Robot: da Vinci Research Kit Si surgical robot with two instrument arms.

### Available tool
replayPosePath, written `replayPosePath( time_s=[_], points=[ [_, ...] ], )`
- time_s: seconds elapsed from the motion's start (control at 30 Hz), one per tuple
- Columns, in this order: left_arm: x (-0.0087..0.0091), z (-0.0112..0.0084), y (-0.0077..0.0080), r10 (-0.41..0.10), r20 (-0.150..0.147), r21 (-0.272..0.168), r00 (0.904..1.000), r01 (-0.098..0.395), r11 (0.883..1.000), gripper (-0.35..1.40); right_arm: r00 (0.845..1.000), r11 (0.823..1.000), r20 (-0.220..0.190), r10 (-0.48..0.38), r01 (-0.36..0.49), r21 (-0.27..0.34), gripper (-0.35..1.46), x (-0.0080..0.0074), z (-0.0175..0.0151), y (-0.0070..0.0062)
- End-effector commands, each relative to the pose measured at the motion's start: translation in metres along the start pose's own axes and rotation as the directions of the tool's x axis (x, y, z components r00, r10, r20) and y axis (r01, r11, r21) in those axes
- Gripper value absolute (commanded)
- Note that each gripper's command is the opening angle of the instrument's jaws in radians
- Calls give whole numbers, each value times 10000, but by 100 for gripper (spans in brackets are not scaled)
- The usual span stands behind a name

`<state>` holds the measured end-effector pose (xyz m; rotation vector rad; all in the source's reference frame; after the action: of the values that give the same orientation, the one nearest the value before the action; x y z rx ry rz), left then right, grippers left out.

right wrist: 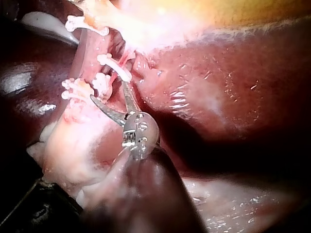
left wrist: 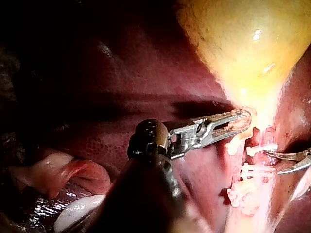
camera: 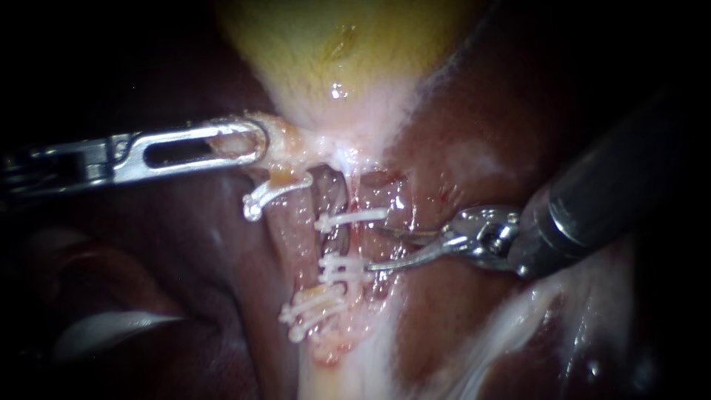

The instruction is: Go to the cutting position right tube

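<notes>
I am holding my left instrument [camera: 252, 142] at the narrow neck of the gallbladder [camera: 333, 44]. Its end effector is clamping the pale tissue there, with both jaws pressing on it from two sides. The left wrist view is showing the same grip, with tissue filling the slot at the tip [left wrist: 239, 121].

My right instrument [camera: 374, 248] is coming in from the right over the liver [camera: 474, 133]. Its end effector is a pair of thin curved blades, and they are standing apart with nothing gripped.

The right tube [camera: 352, 241] is running down from the gallbladder neck through the middle of the endoscope view. An upper clip [camera: 352, 217] and a lower group of clips are crossing it. The blade tips are sitting just beside the bare stretch of tube between the upper clip and the lower group, one tip near each. I cannot tell whether they are touching the tube.

In the right wrist view the open blades [right wrist: 109, 92] are reaching in among the white clips.
</notes>
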<state>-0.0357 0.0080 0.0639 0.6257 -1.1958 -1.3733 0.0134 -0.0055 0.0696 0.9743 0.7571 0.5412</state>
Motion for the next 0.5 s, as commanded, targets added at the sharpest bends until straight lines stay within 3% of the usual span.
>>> replayPosePath(
  time_s=[0.03,0.5],
  points=[
    [0,0,0,0,0,0,10000,0,10000,-35,10000,10000,-11,-5,5,-29,142,2,1,2],
    [1,1,0,4,8,-7,10000,-4,10000,-35,9993,9999,-351,115,-114,39,142,14,23,21]
  ],
)
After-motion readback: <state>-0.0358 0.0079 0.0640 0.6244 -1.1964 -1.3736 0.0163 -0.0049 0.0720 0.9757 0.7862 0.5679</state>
